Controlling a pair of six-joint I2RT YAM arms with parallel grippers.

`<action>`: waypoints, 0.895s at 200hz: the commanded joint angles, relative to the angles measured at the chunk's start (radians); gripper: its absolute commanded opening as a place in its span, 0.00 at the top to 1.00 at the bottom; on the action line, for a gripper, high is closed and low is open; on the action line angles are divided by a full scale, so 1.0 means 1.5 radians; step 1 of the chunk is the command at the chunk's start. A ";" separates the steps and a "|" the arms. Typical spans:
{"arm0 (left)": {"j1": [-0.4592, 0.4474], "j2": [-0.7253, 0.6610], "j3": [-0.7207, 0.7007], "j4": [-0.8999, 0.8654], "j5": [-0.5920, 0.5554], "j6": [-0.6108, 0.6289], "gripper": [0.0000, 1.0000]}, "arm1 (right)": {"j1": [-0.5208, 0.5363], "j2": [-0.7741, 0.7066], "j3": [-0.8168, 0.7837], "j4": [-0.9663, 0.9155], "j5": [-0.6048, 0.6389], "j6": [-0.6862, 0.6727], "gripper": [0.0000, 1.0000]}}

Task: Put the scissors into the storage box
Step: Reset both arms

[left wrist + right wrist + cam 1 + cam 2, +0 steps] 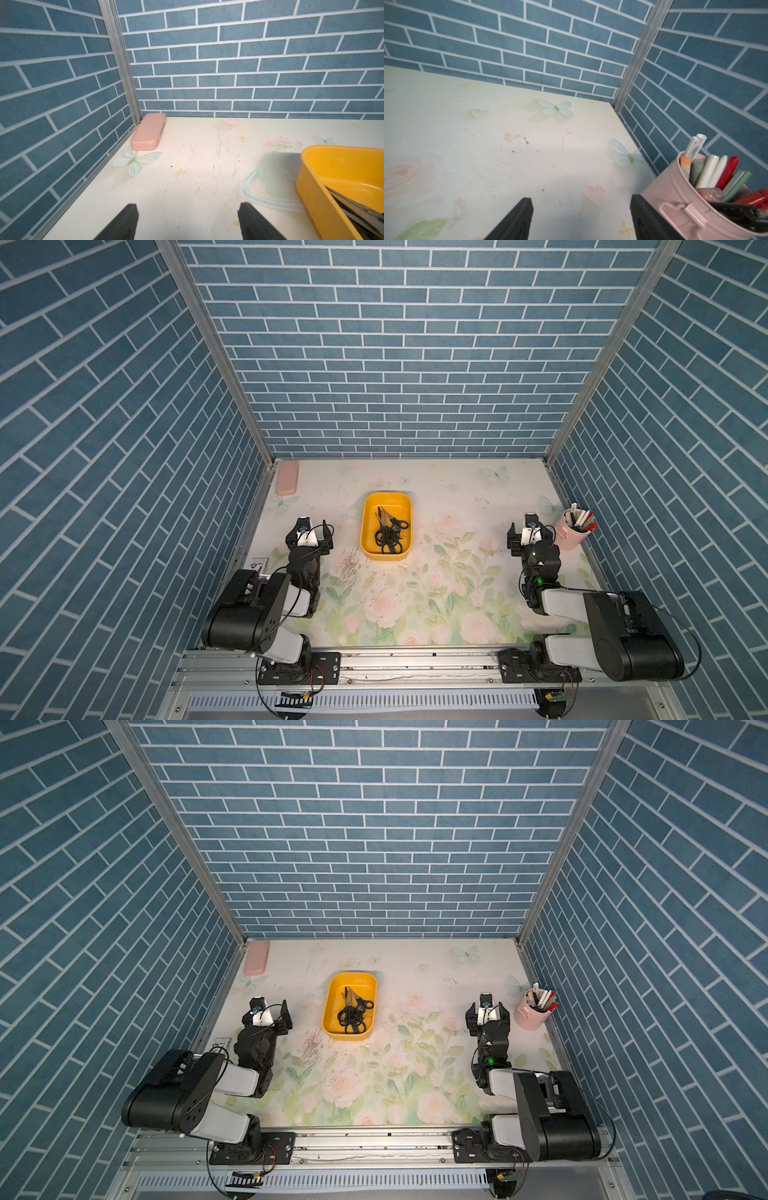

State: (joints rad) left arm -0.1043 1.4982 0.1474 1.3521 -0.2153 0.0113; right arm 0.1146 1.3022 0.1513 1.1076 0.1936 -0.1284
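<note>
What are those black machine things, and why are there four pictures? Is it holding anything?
Those are two robot arms, a left arm and a right arm, mounted at the edge of a flowery table. Two pictures look down from above; two come from cameras on the wrists. The left fingers and right fingers are open, holding nothing. The scissors lie piled in the yellow storage box. A pink pen cup stands by the right arm; a pink case lies in the far left corner.
</note>
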 commanded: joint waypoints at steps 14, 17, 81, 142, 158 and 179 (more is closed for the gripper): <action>0.037 0.004 0.030 -0.034 0.017 -0.037 0.17 | -0.001 -0.023 -0.017 0.042 -0.090 0.047 0.00; 0.039 0.004 0.031 -0.036 0.020 -0.038 0.18 | -0.001 -0.023 -0.020 0.049 -0.081 0.047 0.00; 0.043 0.005 0.037 -0.049 0.019 -0.038 0.15 | -0.038 0.153 0.046 0.111 -0.118 0.047 0.00; 0.036 0.006 0.044 -0.060 0.013 -0.031 0.00 | -0.045 0.152 0.047 0.109 -0.113 0.056 0.00; 0.036 0.006 0.044 -0.059 0.012 -0.031 0.00 | -0.045 0.152 0.047 0.109 -0.113 0.056 0.00; 0.035 0.006 0.043 -0.059 0.012 -0.030 0.00 | -0.044 0.153 0.049 0.106 -0.115 0.057 0.00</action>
State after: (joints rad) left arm -0.0490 1.5002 0.1978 1.2751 -0.1902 -0.0383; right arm 0.0483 1.5299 0.2180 1.2636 0.0299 -0.0746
